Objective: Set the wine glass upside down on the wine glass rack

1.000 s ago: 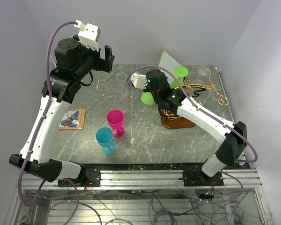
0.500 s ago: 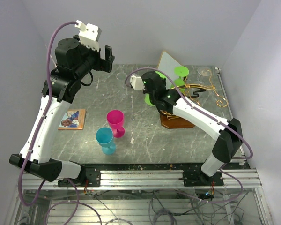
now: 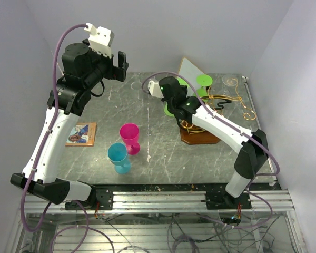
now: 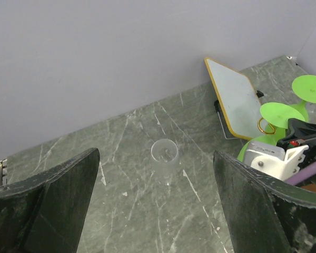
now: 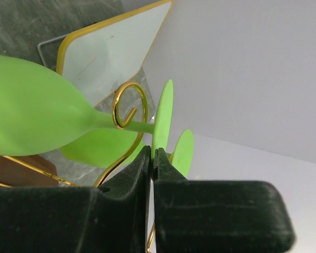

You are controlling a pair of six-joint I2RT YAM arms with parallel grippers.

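Note:
My right gripper [image 5: 154,154] is shut on the thin foot disc [image 5: 162,118] of a green wine glass [image 5: 31,118]. The glass is tipped, and its stem passes through a gold curl [image 5: 127,105] of the wine glass rack. In the top view the right gripper [image 3: 179,100] is at the left side of the gold wire rack [image 3: 221,100], with the green bowl [image 3: 169,109] below it. A second green glass [image 3: 203,80] hangs on the rack. My left gripper [image 3: 118,66] is open and empty, raised high at the back left.
A white gold-edged panel [image 5: 110,52] leans behind the rack on its brown base [image 3: 200,136]. A clear glass [image 4: 164,154] stands near the back wall. A pink glass [image 3: 130,137] and a blue glass [image 3: 118,157] stand in front, with a picture coaster [image 3: 81,133] to their left.
My right arm has shifted back and left with the green glass held at the rack. The left arm has not moved.

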